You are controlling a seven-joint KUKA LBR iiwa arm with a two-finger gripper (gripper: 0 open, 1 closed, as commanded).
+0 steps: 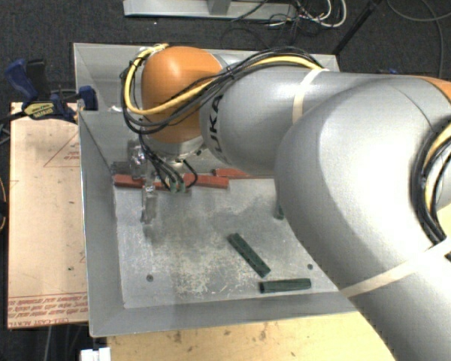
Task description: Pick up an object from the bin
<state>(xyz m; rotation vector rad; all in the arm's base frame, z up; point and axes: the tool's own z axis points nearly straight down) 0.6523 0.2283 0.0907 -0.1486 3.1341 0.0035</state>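
The grey metal bin (195,265) is viewed from above, slightly to one side, with the silver arm (346,171) at right.

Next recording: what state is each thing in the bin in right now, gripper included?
Red stick: lying flat, its left part under the gripper.
Slanted green stick: lying flat, loose, apart from the gripper.
Level green stick: lying flat, loose, just past the slanted one's lower end.
Gripper: down low at the red stick; grip cannot be told.

Reddish strip (216,179) partly behind arm (323,164), arm cut off right
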